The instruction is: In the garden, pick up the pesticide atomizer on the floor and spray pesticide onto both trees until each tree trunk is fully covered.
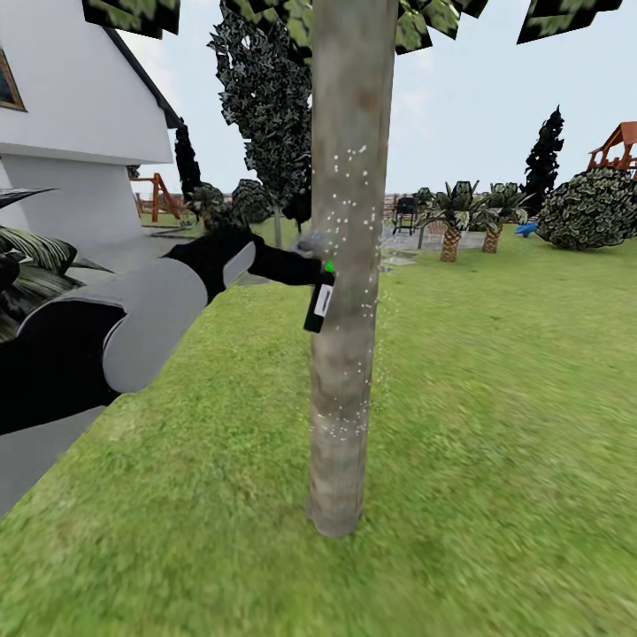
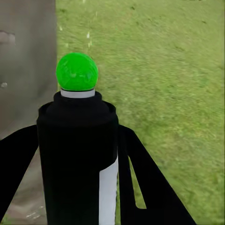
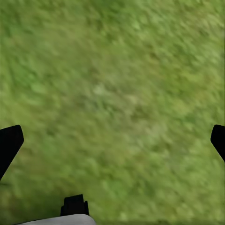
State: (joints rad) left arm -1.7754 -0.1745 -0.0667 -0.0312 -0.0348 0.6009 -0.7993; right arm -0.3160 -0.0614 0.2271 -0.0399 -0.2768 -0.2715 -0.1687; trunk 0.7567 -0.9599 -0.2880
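A thick grey-brown tree trunk (image 1: 343,265) rises straight ahead of me on the lawn, speckled with white spray droplets. My left gripper (image 1: 301,265) reaches in from the left, shut on the pesticide atomizer (image 1: 319,301), a black bottle with a white label and a green spot, held right against the trunk's left side. In the left wrist view the atomizer (image 2: 77,154) stands between the black fingers (image 2: 140,183), its green cap toward the trunk (image 2: 26,70). My right gripper (image 3: 112,140) is open over bare grass, fingertips (image 3: 9,143) wide apart.
A white house (image 1: 71,115) and paved strip lie at the left. Dark cypress-like trees (image 1: 265,106), short palms (image 1: 453,221), a round shrub (image 1: 591,208), a grill (image 1: 405,212) and a wooden play tower (image 1: 619,146) stand far back. Lawn (image 1: 495,398) spreads to the right.
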